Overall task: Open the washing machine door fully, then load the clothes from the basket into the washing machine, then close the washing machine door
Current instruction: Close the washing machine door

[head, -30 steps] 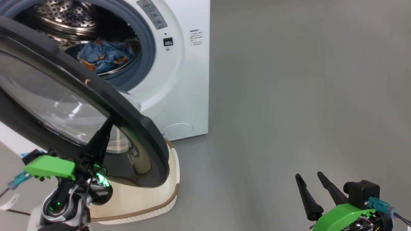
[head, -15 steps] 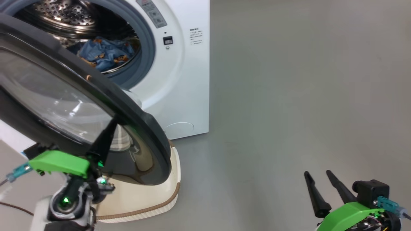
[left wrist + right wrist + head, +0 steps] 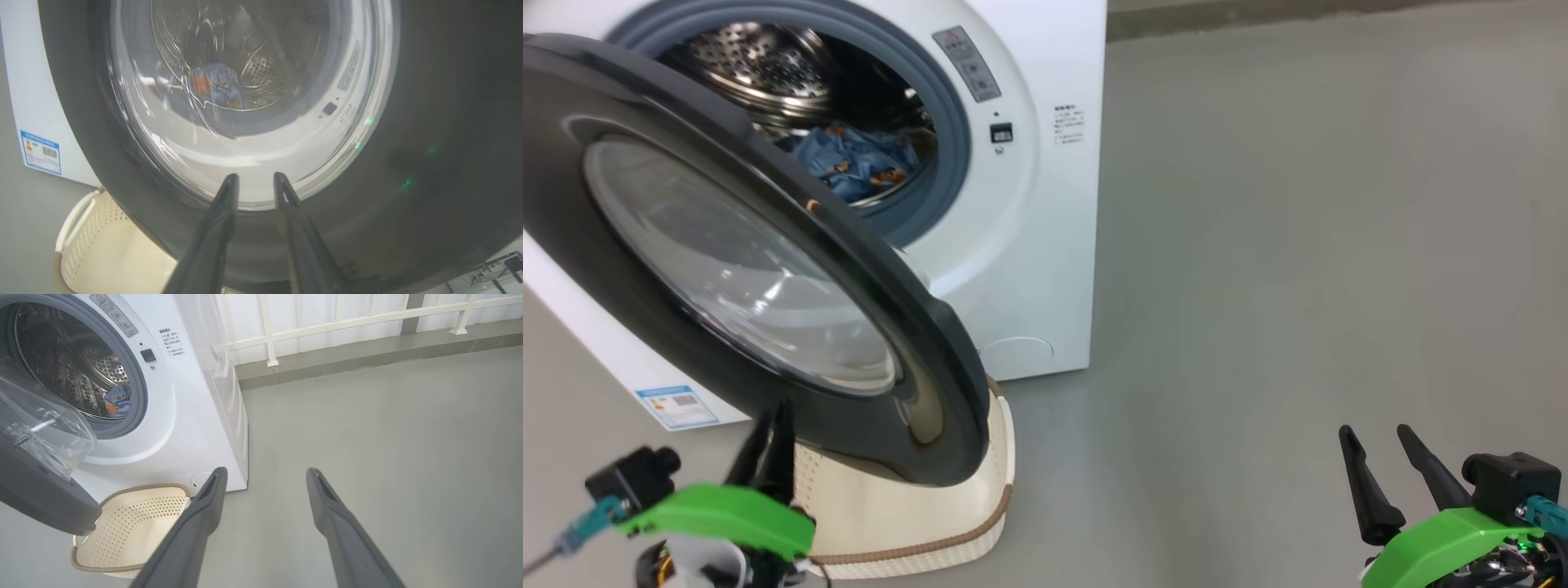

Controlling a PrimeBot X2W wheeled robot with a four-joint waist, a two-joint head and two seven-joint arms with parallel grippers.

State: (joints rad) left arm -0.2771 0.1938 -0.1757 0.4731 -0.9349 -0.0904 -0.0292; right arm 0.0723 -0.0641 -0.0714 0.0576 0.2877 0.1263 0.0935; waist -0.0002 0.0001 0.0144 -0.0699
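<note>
The white washing machine (image 3: pixel 1045 245) stands at the upper left with its black, glass-windowed door (image 3: pixel 931 351) swung partway out. Blue patterned clothes (image 3: pixel 858 159) lie in the steel drum, and the left wrist view shows the clothes (image 3: pixel 216 81) through the door's glass (image 3: pixel 429 122). The cream basket (image 3: pixel 890 506) sits on the floor under the door, and its inside (image 3: pixel 135 522) looks empty. My left gripper (image 3: pixel 774 412) points up at the door's lower rim, its fingers (image 3: pixel 224 212) a little apart with nothing between them. My right gripper (image 3: pixel 1374 437) hangs open over bare floor at the lower right.
A blue label (image 3: pixel 678 406) marks the machine's lower left corner. Grey floor stretches to the right of the machine. A white railing (image 3: pixel 327 324) on a raised kerb runs behind it. The door overhangs part of the basket.
The head camera has shifted, so the machine sits further right and lower. My left gripper has dropped from the door's glass to its lower rim, and its shut fingers have parted slightly.
</note>
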